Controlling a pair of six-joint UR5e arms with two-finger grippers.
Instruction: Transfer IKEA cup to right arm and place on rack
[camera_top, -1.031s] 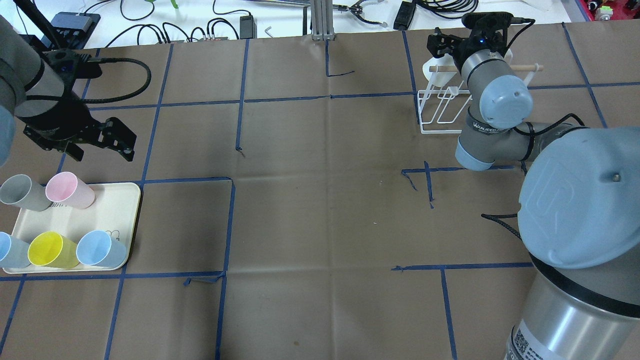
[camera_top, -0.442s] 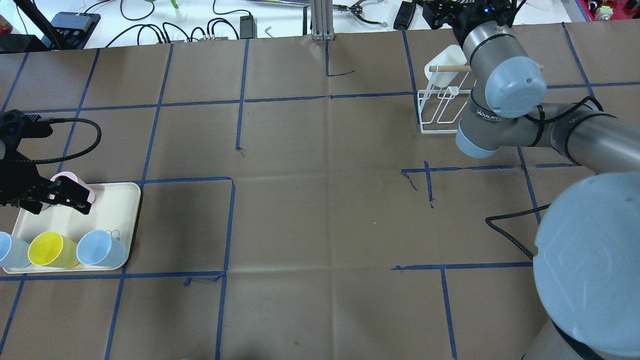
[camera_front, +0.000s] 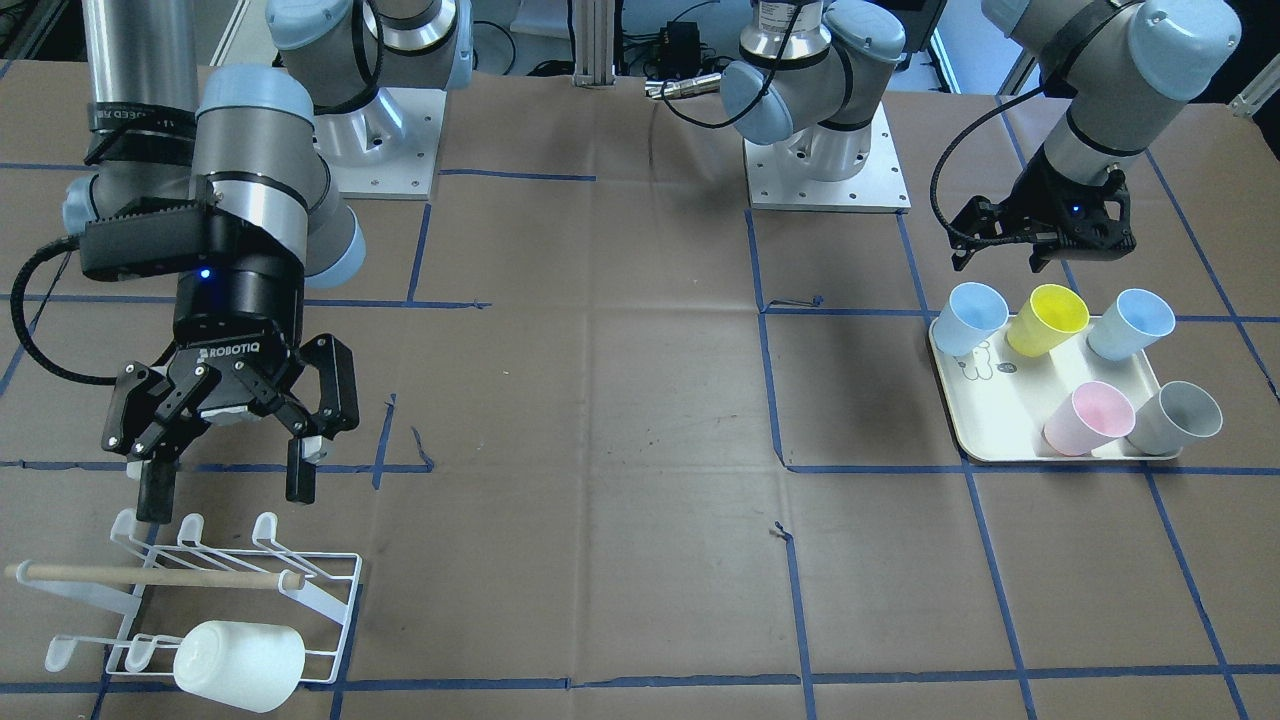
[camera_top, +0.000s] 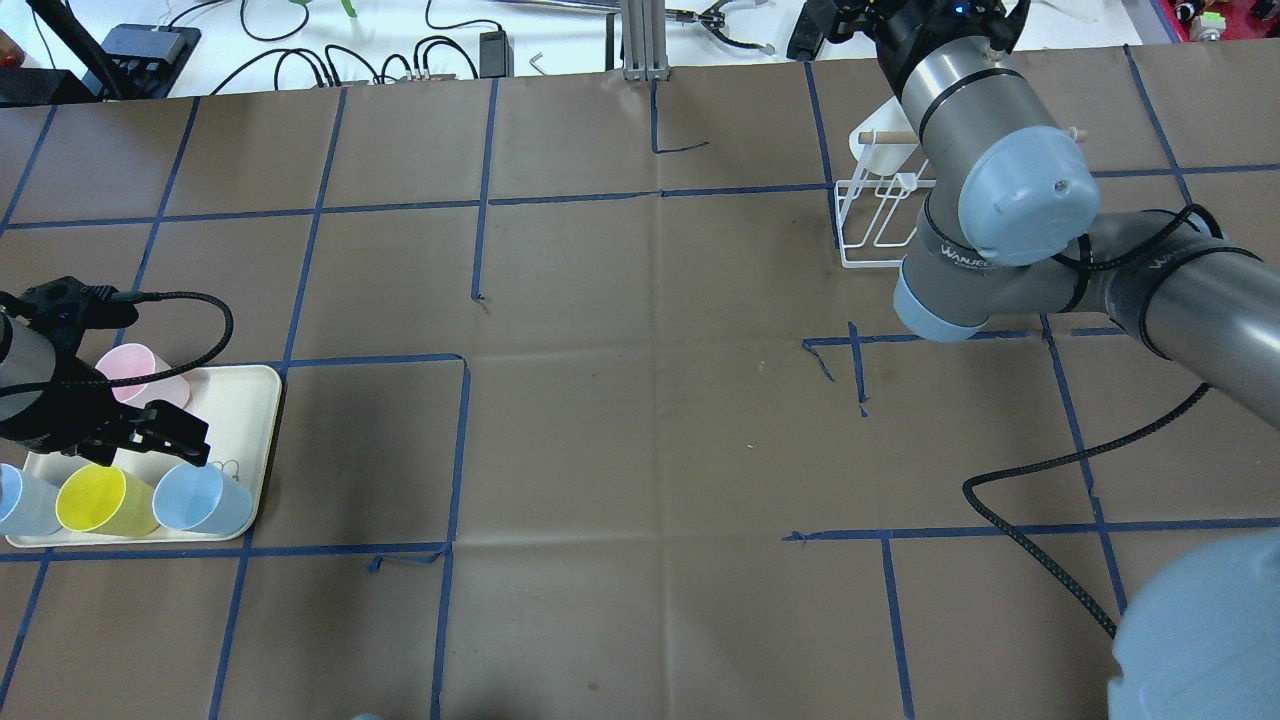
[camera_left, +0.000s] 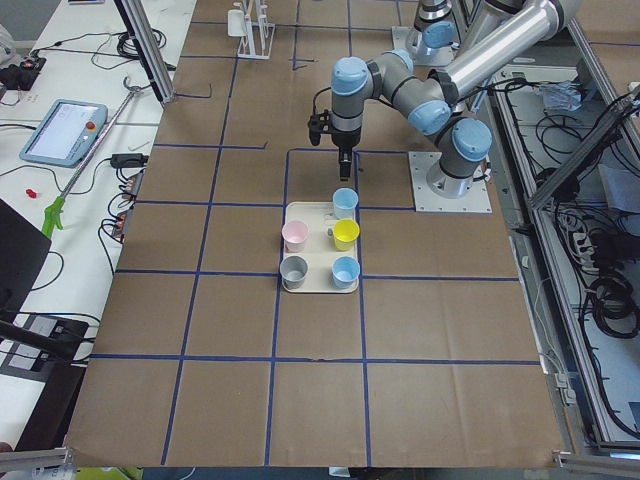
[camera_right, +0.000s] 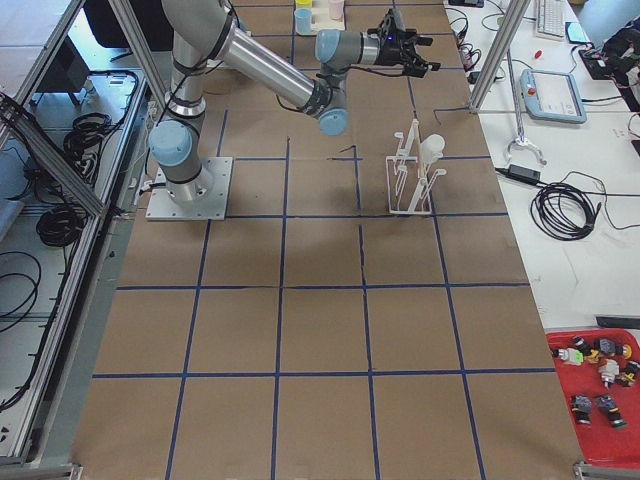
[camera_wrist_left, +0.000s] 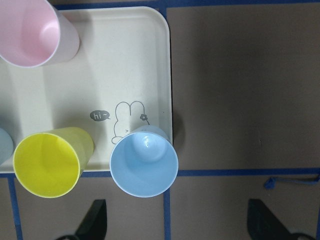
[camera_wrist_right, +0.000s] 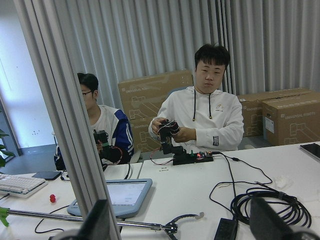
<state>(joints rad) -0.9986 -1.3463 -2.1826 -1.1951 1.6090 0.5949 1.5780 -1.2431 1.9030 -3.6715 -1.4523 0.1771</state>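
While my left hand (camera_wrist_left: 178, 225) hangs wide open and empty over a light blue cup (camera_wrist_left: 144, 167) at a corner of the cream tray (camera_wrist_left: 75, 90), my right hand (camera_front: 225, 490), equally spread and empty, hovers near the rack (camera_front: 330, 580) holding a white cup (camera_front: 240, 665).

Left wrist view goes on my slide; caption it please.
Open left gripper looking down on a cream tray holding a pink cup, a yellow cup and a blue cup.

Left gripper (camera_top: 145, 440) dropped from the bare paper beyond the tray (camera_top: 255, 400) and ended over it, above a light blue cup. Right gripper (camera_front: 225, 490) pulled off the white cup (camera_front: 240, 665) on the rack (camera_front: 330, 590), out toward the table's far edge.
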